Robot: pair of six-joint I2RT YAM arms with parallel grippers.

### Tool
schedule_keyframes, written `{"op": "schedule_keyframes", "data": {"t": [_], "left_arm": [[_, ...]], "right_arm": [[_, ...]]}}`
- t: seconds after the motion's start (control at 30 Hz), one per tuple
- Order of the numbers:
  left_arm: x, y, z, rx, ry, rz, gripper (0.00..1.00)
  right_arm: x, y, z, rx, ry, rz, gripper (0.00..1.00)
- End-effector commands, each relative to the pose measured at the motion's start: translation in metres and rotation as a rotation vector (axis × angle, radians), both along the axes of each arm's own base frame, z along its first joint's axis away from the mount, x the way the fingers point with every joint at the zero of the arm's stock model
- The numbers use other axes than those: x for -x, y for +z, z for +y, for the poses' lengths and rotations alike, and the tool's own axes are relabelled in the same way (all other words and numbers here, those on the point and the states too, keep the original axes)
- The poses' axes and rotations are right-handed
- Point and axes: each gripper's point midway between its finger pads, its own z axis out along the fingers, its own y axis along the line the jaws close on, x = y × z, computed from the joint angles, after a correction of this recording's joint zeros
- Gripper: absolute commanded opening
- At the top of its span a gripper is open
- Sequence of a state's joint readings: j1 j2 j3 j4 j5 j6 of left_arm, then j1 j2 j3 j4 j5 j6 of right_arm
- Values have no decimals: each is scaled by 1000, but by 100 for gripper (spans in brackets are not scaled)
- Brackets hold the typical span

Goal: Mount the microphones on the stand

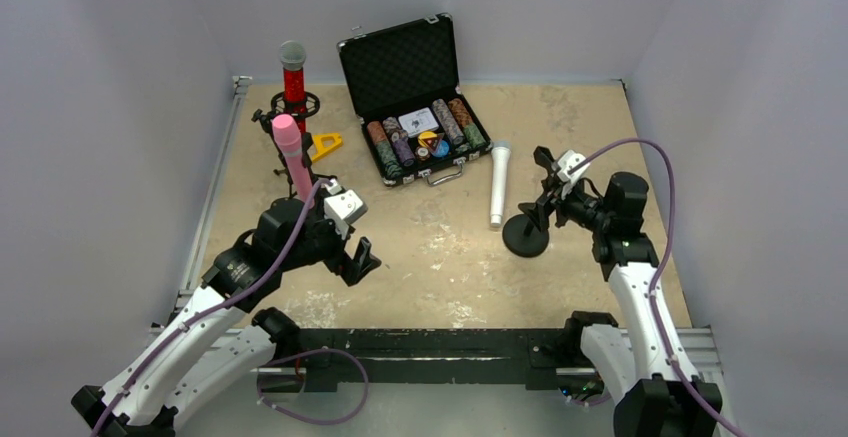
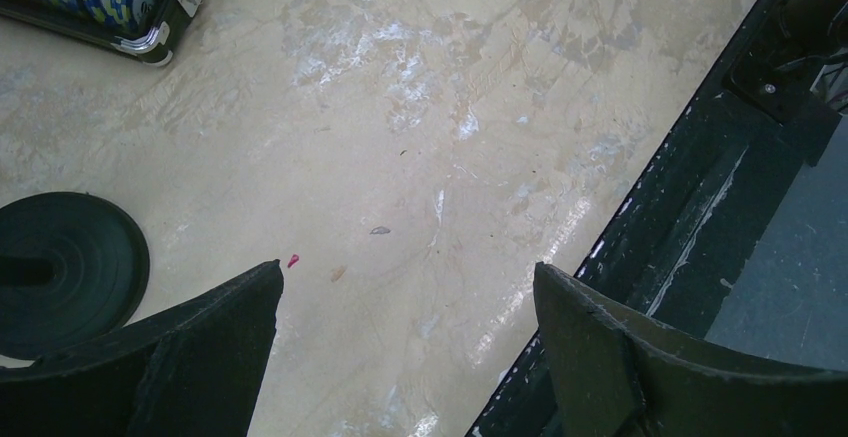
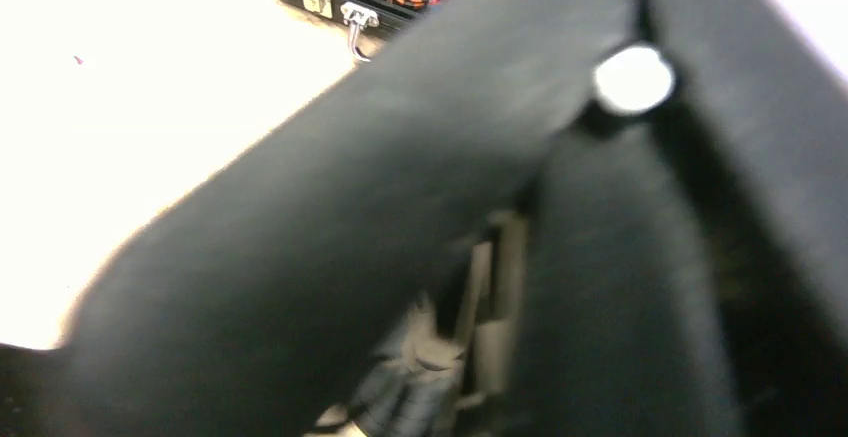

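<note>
Red mic (image 1: 292,75) and pink mic (image 1: 288,152) sit upright in holders. White mic (image 1: 497,185) lies flat on the table (image 1: 440,267), just left of the right hand (image 1: 550,192). That hand is at the empty stand (image 1: 526,237); it's opening and holds nothing. Left hand (image 2: 405,342) is wide open and empty. We'd grab the white mic mid-body and seat it tail first.
</note>
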State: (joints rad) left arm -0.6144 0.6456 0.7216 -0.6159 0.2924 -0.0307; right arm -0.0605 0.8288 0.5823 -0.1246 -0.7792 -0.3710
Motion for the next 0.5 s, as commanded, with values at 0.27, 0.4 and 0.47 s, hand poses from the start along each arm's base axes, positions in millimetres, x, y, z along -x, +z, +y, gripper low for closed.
{"op": "schedule_keyframes", "data": {"t": [0.27,0.4,0.47], "left_arm": [[-1,10,-4,41,-15,-36,99],[0,12,-4,47,-16,-35,99],[0,13,-4,53,-12,-32,99]], "right_arm": [[12,18,-46,124,-148,11,90],[38,16,-45,130,-80,16,92],[45,12,-45,144,-74,26,92]]}}
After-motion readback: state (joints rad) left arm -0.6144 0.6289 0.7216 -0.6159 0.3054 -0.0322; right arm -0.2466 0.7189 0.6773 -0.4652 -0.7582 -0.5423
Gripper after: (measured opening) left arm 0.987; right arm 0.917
